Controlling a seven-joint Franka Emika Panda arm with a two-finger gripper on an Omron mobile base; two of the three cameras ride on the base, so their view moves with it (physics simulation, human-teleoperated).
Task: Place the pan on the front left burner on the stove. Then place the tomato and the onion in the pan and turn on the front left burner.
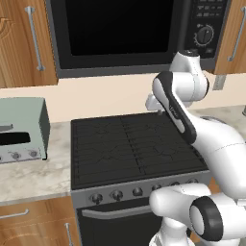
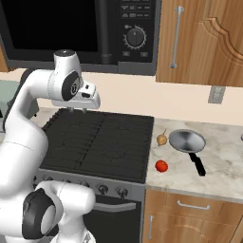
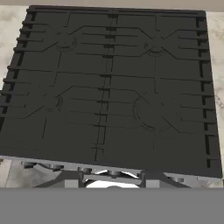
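The pan (image 2: 187, 140), silver-grey with a black handle, sits on the marble counter to the right of the stove (image 2: 102, 137). The tan onion (image 2: 162, 139) lies just left of the pan, and the red tomato (image 2: 161, 166) lies nearer the counter's front edge. My gripper (image 2: 78, 110) hangs high over the middle of the cooktop, far from all three. It is open, with nothing between its fingers, and points down at the grates (image 3: 109, 179). The front left burner (image 1: 103, 161) (image 3: 50, 103) is bare.
A black microwave (image 1: 125, 29) hangs above the stove. A pale green toaster oven (image 1: 21, 129) stands on the counter left of the stove. Dark knobs (image 1: 116, 194) line the stove's front strip. Wooden cabinets (image 2: 204, 42) hang above the right counter.
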